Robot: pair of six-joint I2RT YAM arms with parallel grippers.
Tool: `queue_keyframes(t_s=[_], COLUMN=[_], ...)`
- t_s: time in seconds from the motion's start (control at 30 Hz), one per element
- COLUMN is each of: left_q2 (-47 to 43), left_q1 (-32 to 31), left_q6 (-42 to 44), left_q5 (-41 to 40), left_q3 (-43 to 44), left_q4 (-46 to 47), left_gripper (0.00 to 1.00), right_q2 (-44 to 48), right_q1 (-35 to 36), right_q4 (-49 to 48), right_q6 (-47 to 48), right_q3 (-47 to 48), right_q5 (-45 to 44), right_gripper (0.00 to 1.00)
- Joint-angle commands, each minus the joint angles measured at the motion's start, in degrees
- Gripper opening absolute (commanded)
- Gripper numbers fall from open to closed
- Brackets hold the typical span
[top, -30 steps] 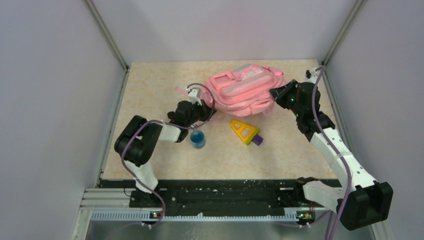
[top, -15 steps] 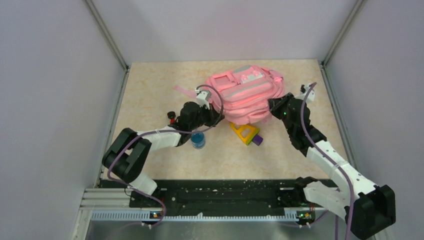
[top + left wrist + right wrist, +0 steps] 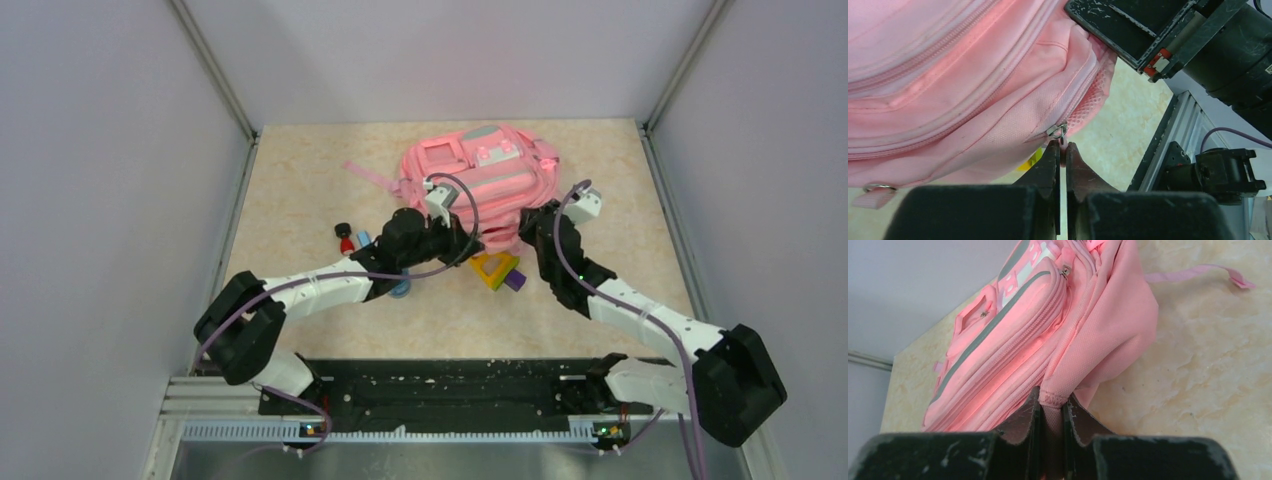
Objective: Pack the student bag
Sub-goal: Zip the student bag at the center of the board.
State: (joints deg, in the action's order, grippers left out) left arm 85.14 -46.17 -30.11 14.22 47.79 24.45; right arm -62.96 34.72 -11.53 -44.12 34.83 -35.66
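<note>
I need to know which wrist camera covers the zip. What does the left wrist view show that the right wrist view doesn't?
Only the left wrist view: the left tool shut on a metal zip pull at a lower corner of the student bag, a yellow object peeking from beneath, and the right arm close by. Only the right wrist view: the right tool pinching a fold of the bag, its trimmed front pockets, and a loose strap lying flat. Both: pink bag fabric and the marbled table.

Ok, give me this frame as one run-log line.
left gripper: shut on zip pull | right gripper: shut on student bag edge | yellow triangle toy: on table, not packed
</note>
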Motion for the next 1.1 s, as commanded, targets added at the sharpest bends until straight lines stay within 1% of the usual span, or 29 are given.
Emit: queue_keyframes(t_s=[0.0, 0.1, 0.2, 0.23, 0.27, 0.3, 0.33, 0.37, 0.43, 0.47, 0.5, 0.57, 0.67, 0.73, 0.87, 0.93, 1.0, 1.07], left_q2=[-0.4, 2.8, 4.7, 4.7, 4.4, 3.9, 3.3, 2.5, 0.7, -0.2, -1.2, -3.4, -6.7, -8.4, -10.3, -10.9, -11.1, -10.6], left_q1=[-3.0, -4.2, -4.3, -4.3, -4.3, -4.3, -4.3, -4.2, -4.2, -4.1, -4.0, -3.7, -3.1, -2.7, -1.7, -0.8, 0.0, 0.7], left_q6=[-4.4, -6.8, -9.9, -10.5, -10.6, -10.4, -10.0, -9.5, -8.8, -8.7, -8.6, -9.0, -10.5, -11.5, -15.3, -16.8, -18.7, -21.0], left_q5=[4.5, 4.4, 2.9, 1.9, 0.7, -0.4, -1.1, -1.6, -2.8, -3.4, -4.2, -5.6, -7.5, -8.4, -12.3, -13.5, -13.7, -13.7], left_q3=[4.2, 6.2, 6.1, 5.7, 5.2, 4.7, 4.3, 3.9, 2.7, 1.8, 0.9, -1.3, -4.5, -6.3, -8.3, -9.1, -10.1, -10.7], left_q4=[5.9, 6.5, 8.5, 8.7, 8.5, 7.6, 5.7, 4.1, 0.4, -1.2, -2.9, -5.6, -8.1, -9.2, -11.3, -10.5, -8.1, -5.1], left_gripper=[0.0, 0.0, 0.0, 0.0, 0.0, 0.03, 0.08, 0.18, 0.42, 0.49, 0.54, 0.62, 0.67, 0.68, 0.69, 0.69, 0.7, 0.69], right_q2=[-3.2, -5.2, -4.6, -3.9, -2.8, -1.5, -0.1, 1.6, 5.1, 6.8, 8.4, 11.1, 14.2, 15.5, 18.0, 18.9, 19.1, 18.2], right_q1=[2.4, 3.2, 3.5, 3.5, 3.5, 3.5, 3.5, 3.5, 3.5, 3.5, 3.5, 3.5, 3.5, 3.5, 3.5, 3.6, 4.0, 4.8], right_q4=[-13.3, -14.3, -13.8, -13.2, -12.4, -11.9, -11.0, -9.5, -6.0, -3.7, -1.2, 4.2, 9.9, 13.6, 19.4, 20.0, 19.5, 19.2], right_q6=[2.4, 3.3, 4.6, 5.2, 6.1, 7.3, 8.4, 9.3, 10.8, 11.6, 12.2, 14.1, 17.7, 19.7, 20.3, 19.7, 18.9, 17.3], right_q3=[0.9, 0.9, 0.7, 0.5, 0.1, -0.3, -0.9, -1.4, -2.5, -2.9, -3.2, -3.6, -4.0, -4.1, -4.1, -4.4, -5.3, -5.8], right_q5=[-4.4, -4.3, -3.4, -3.2, -3.0, -2.9, -2.7, -2.7, -2.7, -2.6, -2.6, -1.8, 2.1, 6.0, 13.3, 17.2, 20.4, 21.4], right_gripper=[0.0, 0.0, 0.0, 0.02, 0.06, 0.13, 0.26, 0.36, 0.56, 0.62, 0.66, 0.71, 0.74, 0.75, 0.75, 0.75, 0.67, 0.6])
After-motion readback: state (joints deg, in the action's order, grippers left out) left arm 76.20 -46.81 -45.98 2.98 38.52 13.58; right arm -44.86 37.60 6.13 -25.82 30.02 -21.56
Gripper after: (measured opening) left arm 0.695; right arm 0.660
